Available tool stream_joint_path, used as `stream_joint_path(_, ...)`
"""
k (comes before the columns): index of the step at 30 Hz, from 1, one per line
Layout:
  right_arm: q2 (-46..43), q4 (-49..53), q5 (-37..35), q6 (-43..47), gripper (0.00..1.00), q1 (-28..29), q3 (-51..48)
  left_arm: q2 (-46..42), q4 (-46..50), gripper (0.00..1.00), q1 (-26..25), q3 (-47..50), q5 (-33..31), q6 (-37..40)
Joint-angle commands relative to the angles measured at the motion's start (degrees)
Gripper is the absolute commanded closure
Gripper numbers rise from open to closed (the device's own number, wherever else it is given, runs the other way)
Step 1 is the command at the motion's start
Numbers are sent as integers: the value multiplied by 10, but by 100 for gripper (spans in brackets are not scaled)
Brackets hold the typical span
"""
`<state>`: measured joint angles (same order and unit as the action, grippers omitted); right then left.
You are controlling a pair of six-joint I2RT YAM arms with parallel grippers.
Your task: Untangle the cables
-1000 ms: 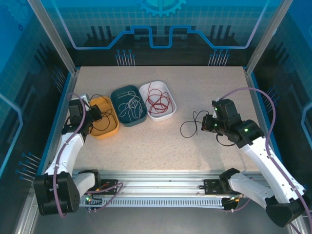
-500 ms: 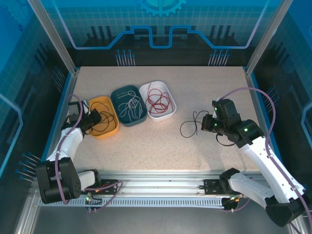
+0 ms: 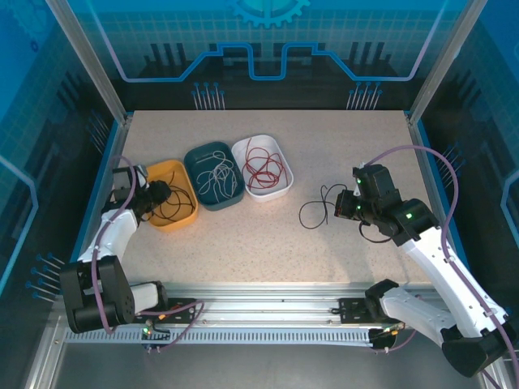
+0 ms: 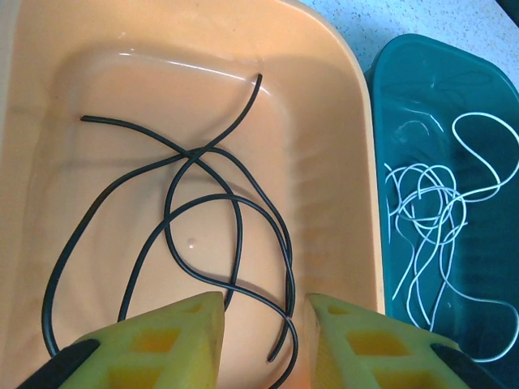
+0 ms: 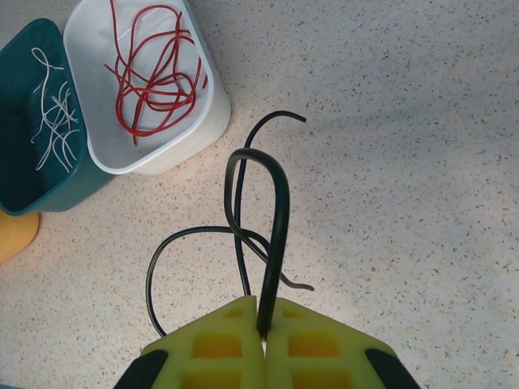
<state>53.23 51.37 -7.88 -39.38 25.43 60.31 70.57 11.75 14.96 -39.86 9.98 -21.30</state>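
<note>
**Figure. Cable-sorting bench, read left to right.**

The left gripper [image 4: 261, 312] hangs over the near end of the shallow orange plastic tray [image 3: 188, 217] with its yellow jaws apart. The thin black cable [image 4: 190, 154] lies in loose crossing loops on the tray floor. One strand runs under the gap between the jaws, pinched by neither.

Just beside it, the teal plastic tray [image 3: 197, 156] holds the thin white cable [image 4: 430, 203]. Next along, the white plastic tray [image 3: 280, 188] holds the thin red cable [image 5: 154, 81].

Well apart to the right, a second black cable [image 5: 280, 194] lies on the bare speckled beige table [image 3: 365, 146]. The right gripper [image 5: 261, 324] has its jaws together, clamped on it partway along. The strand rises from them in an upright arch, while the rest loops flat on the surface and crosses itself.

**Step in hand (a judgement).** Three strands are sorted, and the clamped one is the last to be carried, probably to the orange tray.

- **Right arm:** lift high enough for the crossing to fall open and both tails to hang free before travelling.
- **Left arm:** rise straight up, so that no loop catches on a finger.

**Room and edges.**

- The table is open behind the trays and all around the second black cable.
- A direct path leftward passes over the white and teal trays, where a dragging tail could hook a rim or the red cable.
- The bare strip in front of the trays looks safer.
- The metal rail bounds the near side, and the frame stands close on the far right.
</note>
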Motion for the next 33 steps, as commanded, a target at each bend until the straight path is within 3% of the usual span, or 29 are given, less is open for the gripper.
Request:
stream_joint_path(1,-5,-8,7,-9,100,-7,-6,-18,3,68,7,-17,9,-6)
stream_joint_path(7,-7,-11,9,-9,100,-7,-9,-69,22,53,7,-24,31,-10)
stream_joint_path(13,-7,-29,19,-10,100,-6,-19,-120,33,32,-2,-31,98,-25)
stream_joint_path(20,-5,-57,45,-8,100,-6,-29,-158,31,18,-97,-45,139,-55)
stream_joint_path(23,-7,-79,63,-4,100,-4,-38,-158,14,18,-166,-46,153,-65)
stream_joint_path(25,-8,-102,80,-1,100,-1,-47,-152,4,29,-217,-46,157,-69)
stream_joint_path(28,-9,-147,113,4,100,4,-61,-126,-10,34,-291,-49,178,-78)
stream_joint_path(33,-8,-214,145,10,100,21,-76,-66,-5,35,-404,-83,183,-60)
